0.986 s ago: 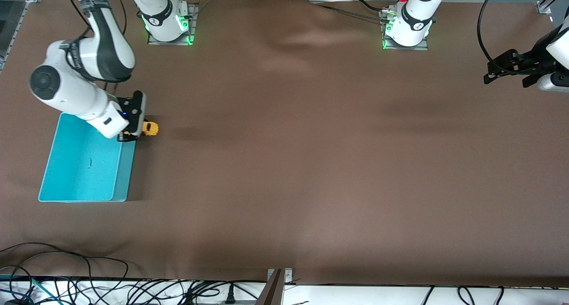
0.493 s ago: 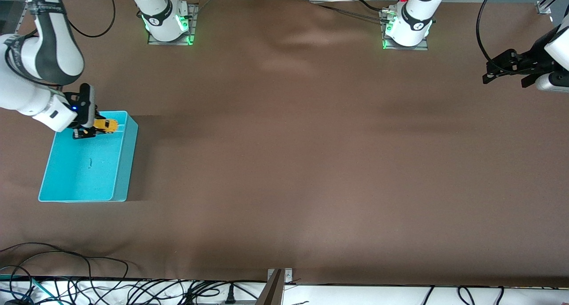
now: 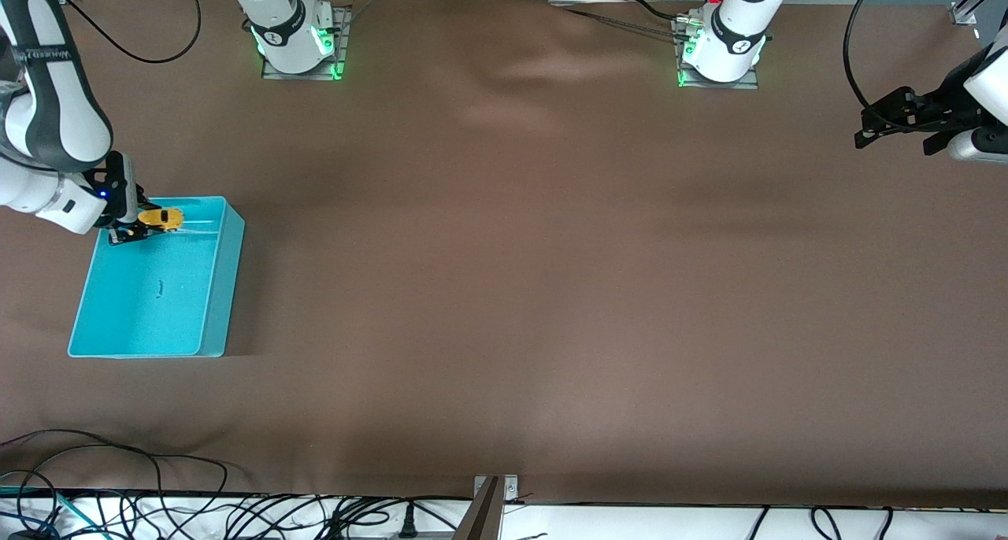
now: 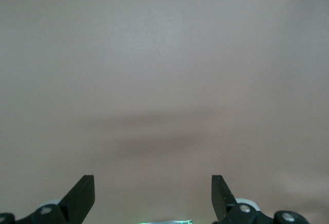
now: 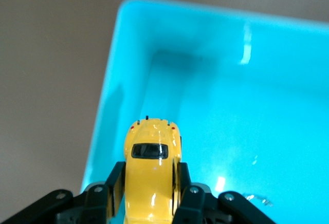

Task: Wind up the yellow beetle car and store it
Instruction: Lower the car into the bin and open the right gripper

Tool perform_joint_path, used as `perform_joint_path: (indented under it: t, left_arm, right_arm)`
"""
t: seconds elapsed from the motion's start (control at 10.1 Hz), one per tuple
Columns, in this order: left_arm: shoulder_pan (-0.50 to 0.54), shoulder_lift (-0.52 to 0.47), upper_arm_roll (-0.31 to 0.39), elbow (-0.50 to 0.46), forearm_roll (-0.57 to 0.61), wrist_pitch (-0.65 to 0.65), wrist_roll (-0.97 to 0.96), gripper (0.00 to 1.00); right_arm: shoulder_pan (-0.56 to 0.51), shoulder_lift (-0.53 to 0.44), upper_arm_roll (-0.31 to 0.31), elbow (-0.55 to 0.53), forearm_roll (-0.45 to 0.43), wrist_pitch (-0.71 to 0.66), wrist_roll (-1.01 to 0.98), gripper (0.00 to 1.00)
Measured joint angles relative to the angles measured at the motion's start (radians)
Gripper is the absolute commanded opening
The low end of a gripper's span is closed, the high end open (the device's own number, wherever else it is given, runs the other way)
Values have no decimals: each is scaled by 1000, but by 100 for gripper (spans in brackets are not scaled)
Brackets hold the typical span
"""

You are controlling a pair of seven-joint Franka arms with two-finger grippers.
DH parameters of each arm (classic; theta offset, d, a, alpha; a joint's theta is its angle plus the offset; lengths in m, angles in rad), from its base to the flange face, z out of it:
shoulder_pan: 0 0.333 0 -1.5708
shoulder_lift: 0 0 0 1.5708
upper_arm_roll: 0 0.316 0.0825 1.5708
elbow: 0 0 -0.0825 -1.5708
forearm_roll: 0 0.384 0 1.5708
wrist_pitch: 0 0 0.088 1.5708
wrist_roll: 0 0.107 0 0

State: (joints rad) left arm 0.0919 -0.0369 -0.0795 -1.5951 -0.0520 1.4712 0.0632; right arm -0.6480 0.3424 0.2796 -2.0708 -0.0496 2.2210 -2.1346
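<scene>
The yellow beetle car (image 3: 163, 218) hangs just above the turquoise bin (image 3: 230, 288), over the corner nearest the right arm's base. My right gripper (image 3: 135, 222) is shut on it. In the right wrist view the black fingers (image 5: 114, 183) press both sides of the yellow beetle car (image 5: 151, 172), whose dark window faces up. Under it lies the turquoise bin (image 5: 110, 80) with its bare floor. My left gripper (image 3: 894, 135) waits open above the cloth at the left arm's end of the table. The left wrist view shows the left gripper (image 4: 153, 196) with nothing between its fingers.
Brown cloth covers the whole table. A small dark speck (image 3: 160, 289) lies on the bin floor. Black cables (image 3: 157, 501) run along the edge nearest the front camera, beside a metal bracket (image 3: 492, 497). The two arm bases (image 3: 295, 36) stand along the edge farthest from the front camera.
My right gripper has carried the car from above the cloth beside the bin to over the bin, toward the right arm's end. The left arm has stayed put.
</scene>
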Motion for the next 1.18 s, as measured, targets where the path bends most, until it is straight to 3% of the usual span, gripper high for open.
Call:
perform_joint_path:
  t: [0.39,0.99,1.08,1.18]
  left_arm:
    - [0,0,0,0,0,0,0,100]
    - [0,0,0,0,0,0,0,100]
    - [0,0,0,0,0,0,0,100]
    - [0,0,0,0,0,0,0,100]
  right_arm:
    - [-14,136,0,104,-7,4,-37,0]
    - [-58,201,-10,129,-7,-15,-52,0]
    - [-59,202,-10,129,-6,-15,-53,13]
    - [-59,202,-10,129,-6,-16,-53,61]
